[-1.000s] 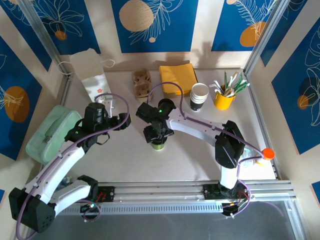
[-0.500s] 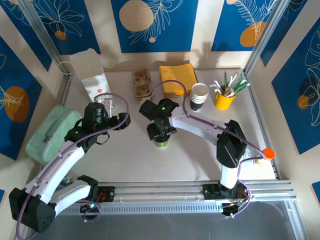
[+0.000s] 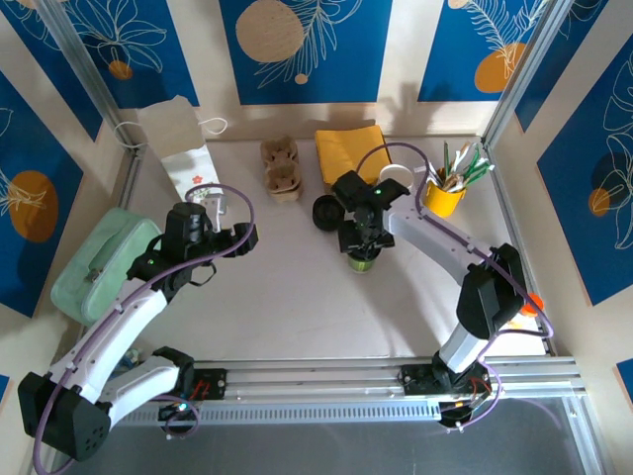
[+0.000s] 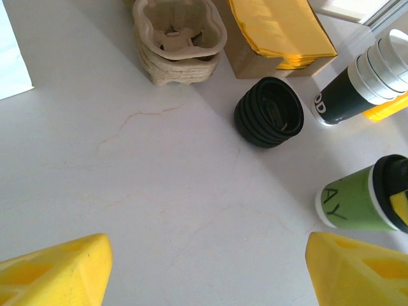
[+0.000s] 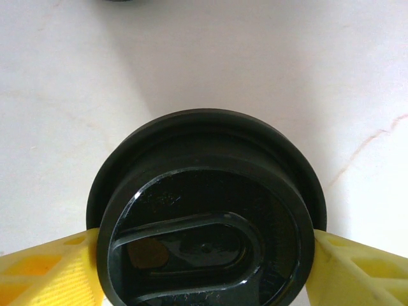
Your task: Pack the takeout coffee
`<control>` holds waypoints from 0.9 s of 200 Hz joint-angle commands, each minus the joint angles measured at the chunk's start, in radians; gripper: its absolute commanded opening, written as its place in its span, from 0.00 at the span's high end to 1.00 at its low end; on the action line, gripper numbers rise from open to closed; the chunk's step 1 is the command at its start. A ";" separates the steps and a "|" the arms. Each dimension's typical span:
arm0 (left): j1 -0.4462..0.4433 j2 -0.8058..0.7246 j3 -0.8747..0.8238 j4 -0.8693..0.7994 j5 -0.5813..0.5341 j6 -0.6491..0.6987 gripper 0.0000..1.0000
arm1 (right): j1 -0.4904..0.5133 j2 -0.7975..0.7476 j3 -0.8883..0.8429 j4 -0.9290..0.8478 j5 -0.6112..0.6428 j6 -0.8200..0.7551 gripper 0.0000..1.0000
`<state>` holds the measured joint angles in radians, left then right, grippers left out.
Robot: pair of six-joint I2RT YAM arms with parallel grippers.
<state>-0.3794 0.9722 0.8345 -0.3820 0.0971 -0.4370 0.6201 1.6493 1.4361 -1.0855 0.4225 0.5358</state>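
White tabletop (image 3: 297,297): mid-frame, right gripper (image 3: 360,242) closed on the lidded green takeout coffee (image 4: 350,203), just below nested white cups (image 3: 396,181); left gripper (image 3: 240,237) open; carrying step, moving it toward the right side.

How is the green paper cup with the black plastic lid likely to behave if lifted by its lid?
The green paper cup stands taller than wide, so a high push may tip it. The right end effector grips at the black plastic lid, which might pop off. Paper walls probably dent easily.
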 commanded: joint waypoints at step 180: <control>0.023 0.002 -0.010 0.034 0.048 0.004 0.21 | -0.588 -0.048 -0.059 0.090 -0.063 -0.085 0.28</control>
<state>-0.3729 0.9726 0.8345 -0.3809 0.1223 -0.4370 0.0727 1.5795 1.3655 -1.0035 0.4053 0.4706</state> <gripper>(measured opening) 0.793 0.721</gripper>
